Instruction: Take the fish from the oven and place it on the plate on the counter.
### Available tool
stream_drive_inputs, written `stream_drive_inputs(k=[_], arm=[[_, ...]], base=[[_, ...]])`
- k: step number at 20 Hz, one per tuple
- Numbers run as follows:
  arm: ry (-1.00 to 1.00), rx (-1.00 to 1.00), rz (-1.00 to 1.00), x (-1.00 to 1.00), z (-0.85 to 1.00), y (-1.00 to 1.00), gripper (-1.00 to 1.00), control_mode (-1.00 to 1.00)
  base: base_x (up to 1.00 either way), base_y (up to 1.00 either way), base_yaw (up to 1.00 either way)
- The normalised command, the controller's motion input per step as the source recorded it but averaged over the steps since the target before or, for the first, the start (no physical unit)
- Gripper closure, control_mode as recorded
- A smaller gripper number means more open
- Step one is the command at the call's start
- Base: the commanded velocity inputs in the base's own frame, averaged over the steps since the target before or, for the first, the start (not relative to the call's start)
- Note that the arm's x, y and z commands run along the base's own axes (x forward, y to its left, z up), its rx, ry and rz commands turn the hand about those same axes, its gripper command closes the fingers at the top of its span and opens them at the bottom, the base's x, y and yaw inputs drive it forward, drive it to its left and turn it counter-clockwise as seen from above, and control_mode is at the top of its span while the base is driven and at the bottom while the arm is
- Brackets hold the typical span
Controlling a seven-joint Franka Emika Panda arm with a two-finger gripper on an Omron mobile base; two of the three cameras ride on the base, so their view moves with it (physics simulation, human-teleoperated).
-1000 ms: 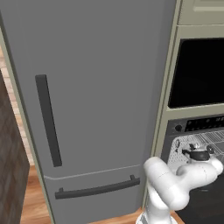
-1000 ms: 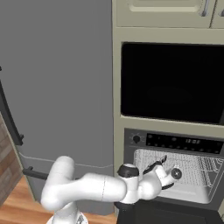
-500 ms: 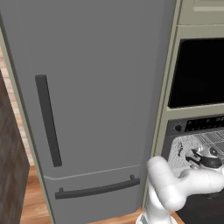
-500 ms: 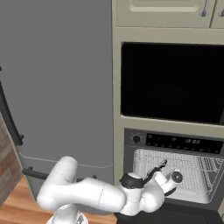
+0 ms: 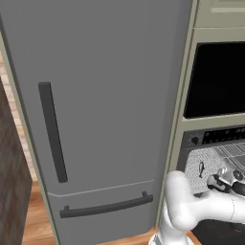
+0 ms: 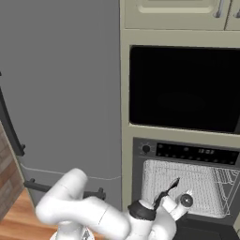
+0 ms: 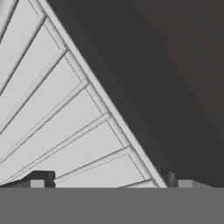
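Beige cabinetry (image 6: 125, 93) frames the oven (image 6: 187, 187), where the slim dark fish (image 6: 169, 188) is seen tilted, long axis near upright, beside the gripper (image 7: 107, 180), fingers spread apart.

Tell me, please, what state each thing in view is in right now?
oven: open, wire racks showing.
fish: lying inside the oven, not held.
gripper: jaws open, empty, at the oven rack.
fridge: both doors closed.
microwave: door closed, window dark.
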Motion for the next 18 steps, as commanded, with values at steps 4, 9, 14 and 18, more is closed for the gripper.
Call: stream_drive_inputs(k=[4, 9, 14, 18], arm=[[0.51, 0.28, -0.04, -1.0, -0.06, 0.3, 1.0, -1.0], [0.55, 0.31, -0.02, -1.0, 0.06, 0.11, 1.0, -1.0], [0.25, 0.22, -0.01, -1.0, 0.84, -0.05, 1.0, -1.0], [0.0, 0.01, 0.0, -1.0, 1.0, -0.13, 1.0, -1.0]], base=[[0.0, 0.0, 0.0], [0.0, 0.0, 0.0], [0.0, 0.0, 0.0], [0.0, 0.0, 0.0]])
